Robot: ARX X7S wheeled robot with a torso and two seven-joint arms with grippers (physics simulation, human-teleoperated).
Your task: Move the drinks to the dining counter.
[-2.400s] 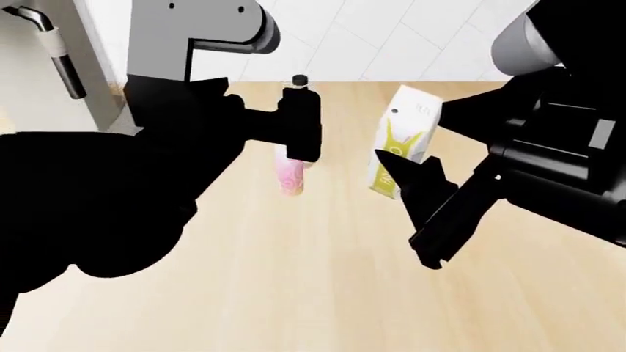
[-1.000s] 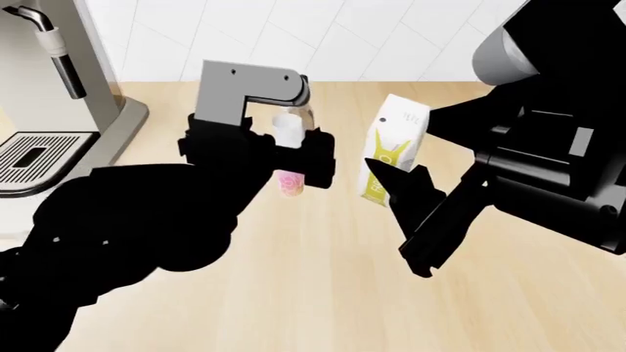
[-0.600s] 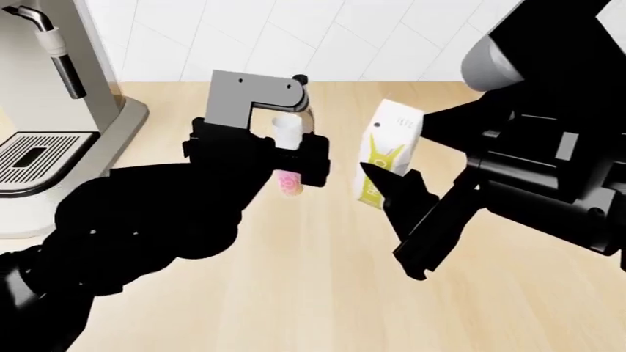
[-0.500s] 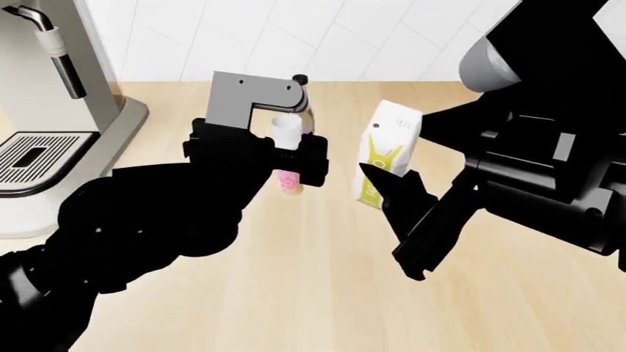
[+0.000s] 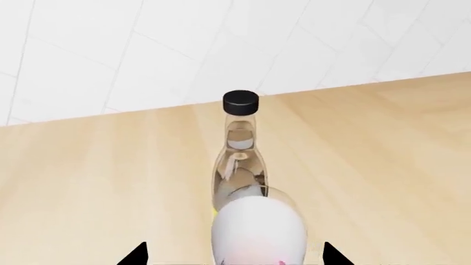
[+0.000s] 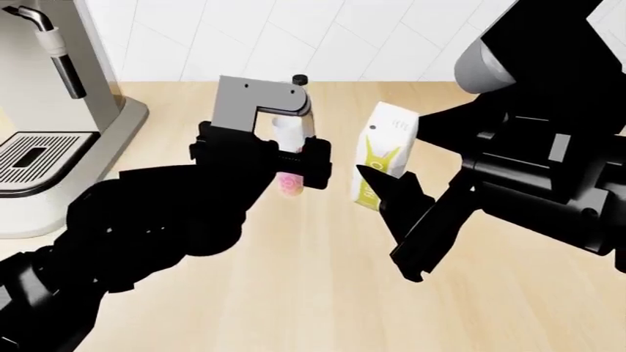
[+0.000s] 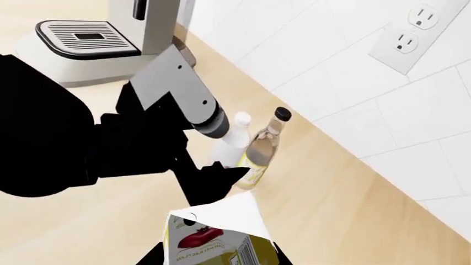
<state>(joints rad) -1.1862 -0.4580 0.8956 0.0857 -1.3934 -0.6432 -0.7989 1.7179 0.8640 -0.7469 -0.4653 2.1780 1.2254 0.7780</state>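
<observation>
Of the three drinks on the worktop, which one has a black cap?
The clear glass bottle, standing nearest the tiled wall behind the white bottle. It is see-through with a yellow label, unlike the opaque white bottle with pink label or the boxy carton.

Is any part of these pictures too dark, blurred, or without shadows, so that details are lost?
Head view: both arms render as flat black, so the left gripper and right gripper show no detail; the worktop is evenly lit, almost shadowless. Left wrist view: the white bottle is very close and soft; the glass bottle is sharp. Right wrist view: the carton is cut off by the frame.
</observation>
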